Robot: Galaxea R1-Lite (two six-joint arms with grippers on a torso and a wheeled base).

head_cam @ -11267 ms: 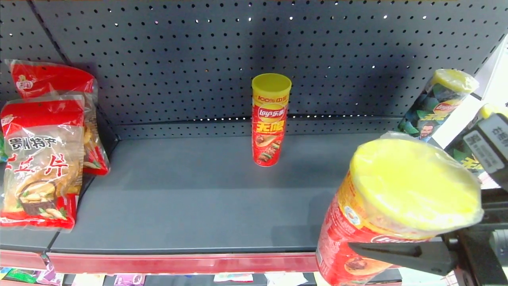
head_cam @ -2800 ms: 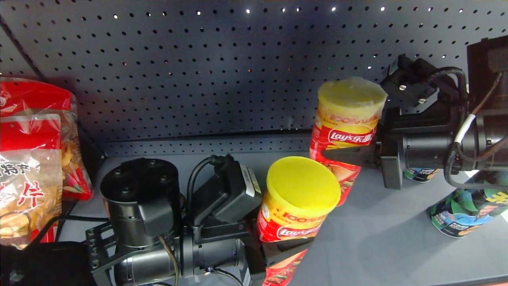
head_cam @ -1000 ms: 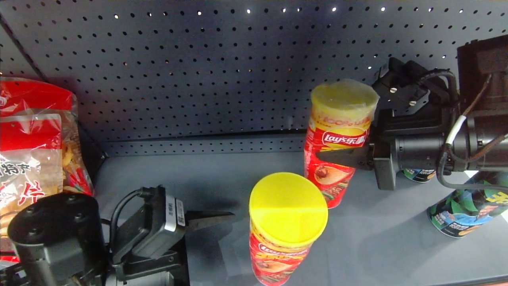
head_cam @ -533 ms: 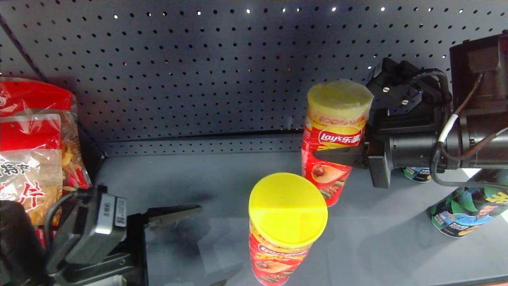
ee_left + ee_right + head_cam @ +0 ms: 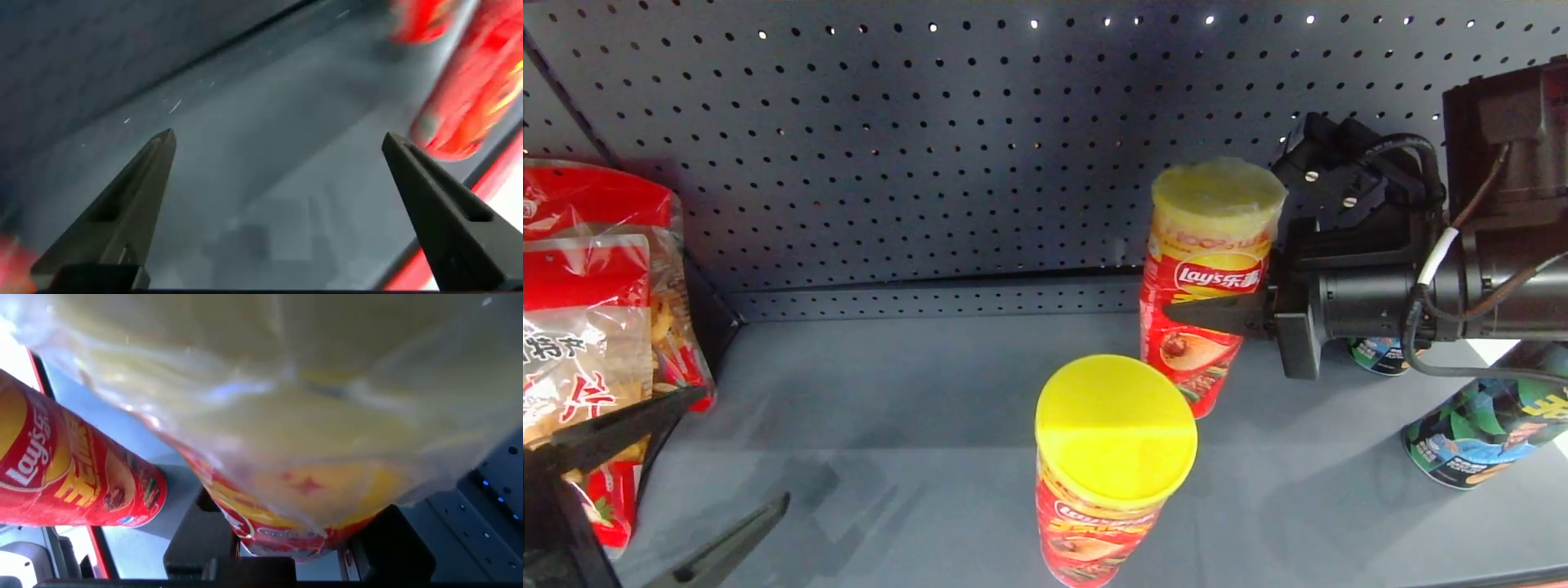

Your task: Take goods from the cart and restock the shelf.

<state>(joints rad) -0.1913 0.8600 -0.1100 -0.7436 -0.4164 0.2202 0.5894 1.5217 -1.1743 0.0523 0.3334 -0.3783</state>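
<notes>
Two red chip cans with yellow lids are on the grey shelf. The front can stands upright by itself, also seen as a red can beyond my left gripper. My left gripper is open and empty at the shelf's front left, well clear of that can; its fingertips spread wide over bare shelf. Behind, my right gripper is shut on the back can, which leans slightly with its base down at the shelf. That can's wrapped lid sits close before the right wrist camera, the front can beside it.
Red snack bags stand at the shelf's left end. Dark green cans stand at the right, one behind my right arm. The pegboard wall closes the back. A red strip marks the shelf's front edge.
My left gripper let go of the front can, left it standing, and pulled back to the left and front, open. My right gripper shifted the back can slightly left.
</notes>
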